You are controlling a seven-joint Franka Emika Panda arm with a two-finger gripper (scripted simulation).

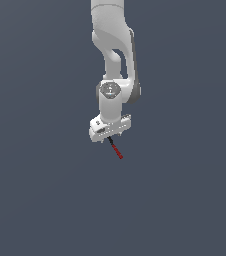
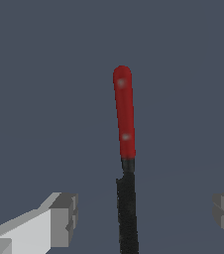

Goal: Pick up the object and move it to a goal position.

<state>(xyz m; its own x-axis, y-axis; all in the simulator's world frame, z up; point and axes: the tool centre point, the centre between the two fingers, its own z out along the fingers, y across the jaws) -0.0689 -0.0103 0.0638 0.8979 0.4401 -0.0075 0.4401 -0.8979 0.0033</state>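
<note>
The object (image 1: 116, 150) is a thin knife, black at one end and red at the other, lying just below the white gripper (image 1: 110, 137) in the exterior view. Its black end reaches under the hand and its red end points away toward the exterior view's lower right. In the wrist view the knife (image 2: 124, 119) runs lengthwise between the two grey fingertips (image 2: 64, 219), which stand far apart on either side. The gripper (image 2: 144, 214) is open, and neither finger touches the knife.
A plain dark grey-blue surface (image 1: 45, 200) fills the scene around the arm. No other objects, containers or edges show in either view.
</note>
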